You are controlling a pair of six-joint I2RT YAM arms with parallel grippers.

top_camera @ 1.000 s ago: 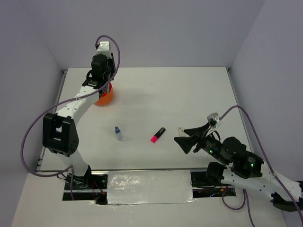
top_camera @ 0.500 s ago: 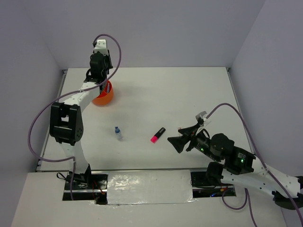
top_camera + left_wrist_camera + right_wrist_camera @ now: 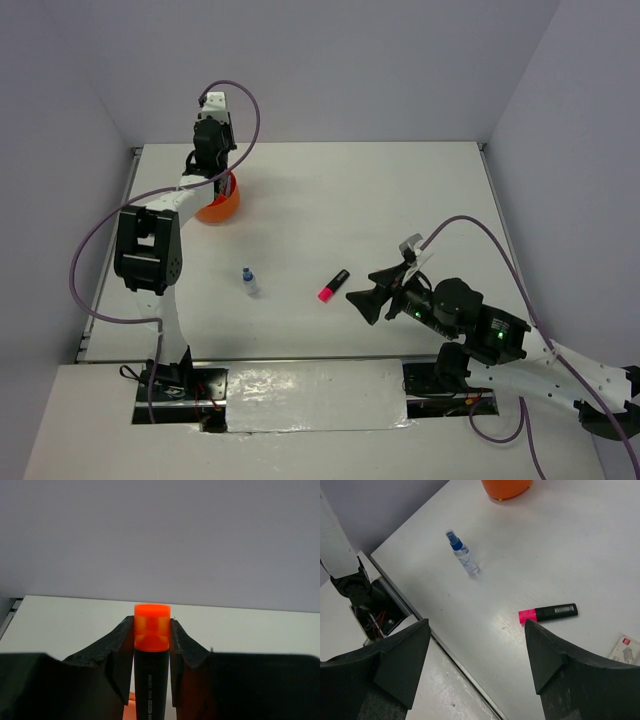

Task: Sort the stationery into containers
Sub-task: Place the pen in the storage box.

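Left gripper clamps orange-capped highlighter, barrel base cropped; right gripper agape; organiser half-hidden.

Left arm is extended to 11 o'clock in the top view, wrist raised high. Left gripper is clamped on an orange-capped highlighter, cap at the fingertip end. Right arm is folded low at 5 o'clock, right gripper aimed toward 10 o'clock, jaws spread wide and empty.
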